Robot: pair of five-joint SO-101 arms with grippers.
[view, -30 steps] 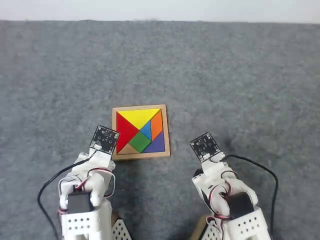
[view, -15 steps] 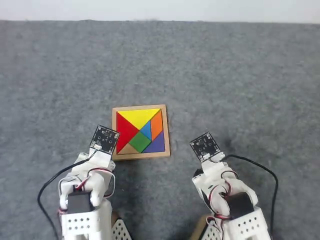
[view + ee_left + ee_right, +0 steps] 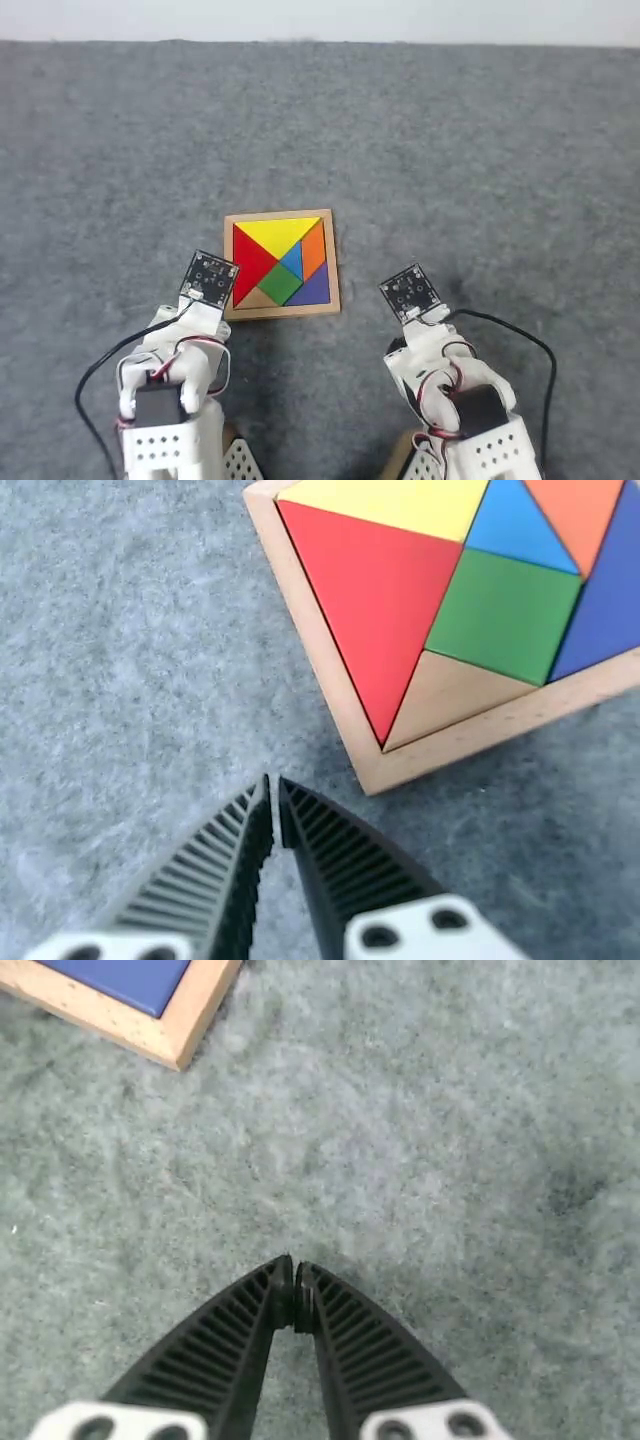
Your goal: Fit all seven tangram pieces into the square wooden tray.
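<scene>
The square wooden tray [image 3: 333, 262] lies mid-table with its coloured pieces set flat inside: yellow triangle [image 3: 274, 236], red triangle [image 3: 250, 261], green square [image 3: 281, 283], small blue triangle [image 3: 292, 261], orange piece [image 3: 314, 249], indigo piece [image 3: 313, 289] and a plain wood-coloured triangle [image 3: 258, 298]. My left gripper [image 3: 273, 785] is shut and empty over the carpet just off the tray's near left corner [image 3: 372, 777]. My right gripper [image 3: 294, 1268] is shut and empty over the carpet, off the tray's near right corner [image 3: 180, 1048].
Grey carpet [image 3: 480, 150] covers the table with broad open room beyond and to both sides of the tray. Both arm bodies [image 3: 165, 400] [image 3: 455, 400] sit at the near edge, with a black cable [image 3: 530, 345] looping by the right one.
</scene>
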